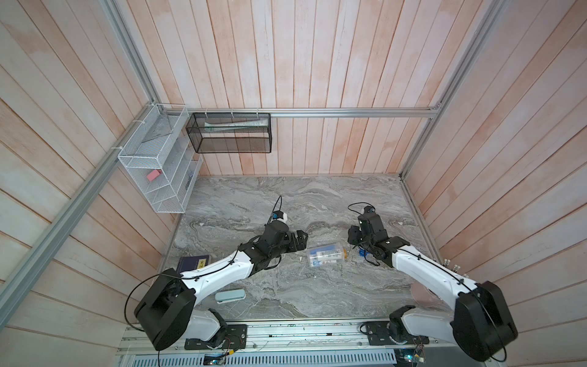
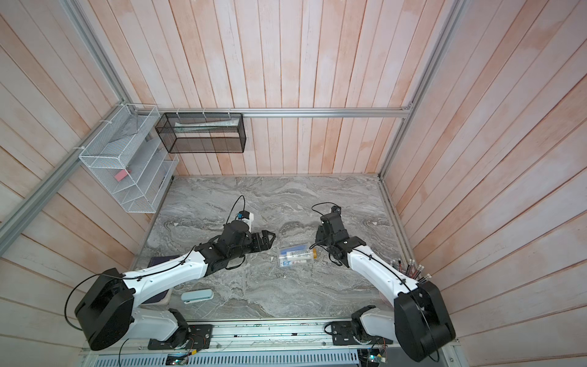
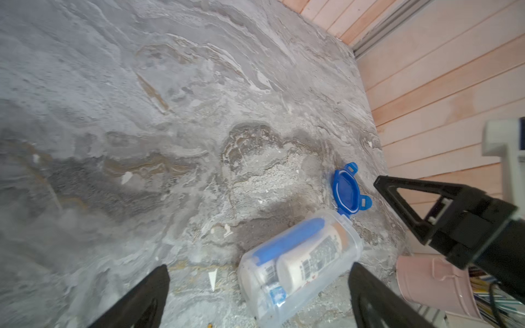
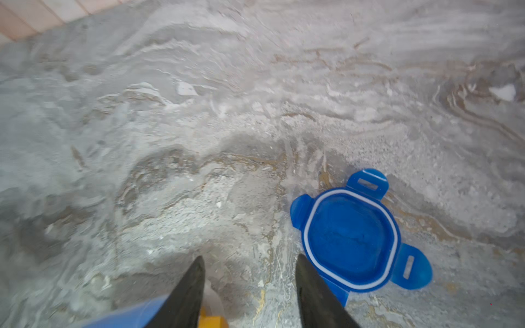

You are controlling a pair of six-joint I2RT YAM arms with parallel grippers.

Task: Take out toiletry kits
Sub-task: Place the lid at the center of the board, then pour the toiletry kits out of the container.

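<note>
Toiletry kits [image 3: 309, 258] lie inside the tipped, lidless jar [image 1: 326, 255] on the table [image 1: 286, 206], overlapping and blurred. Left gripper [image 3: 260, 267] gapes wide at its base; right gripper [image 4: 250, 257], spread and empty, hangs beside the blue lid [image 4: 352, 238].

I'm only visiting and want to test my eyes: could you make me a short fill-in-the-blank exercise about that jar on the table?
1. The jar lies on its ___ on the table.
2. Its lid, off and lying on the table, is ___ in colour.
3. The bottles and the stick are ___ the jar.

Missing words: side; blue; inside.
</note>
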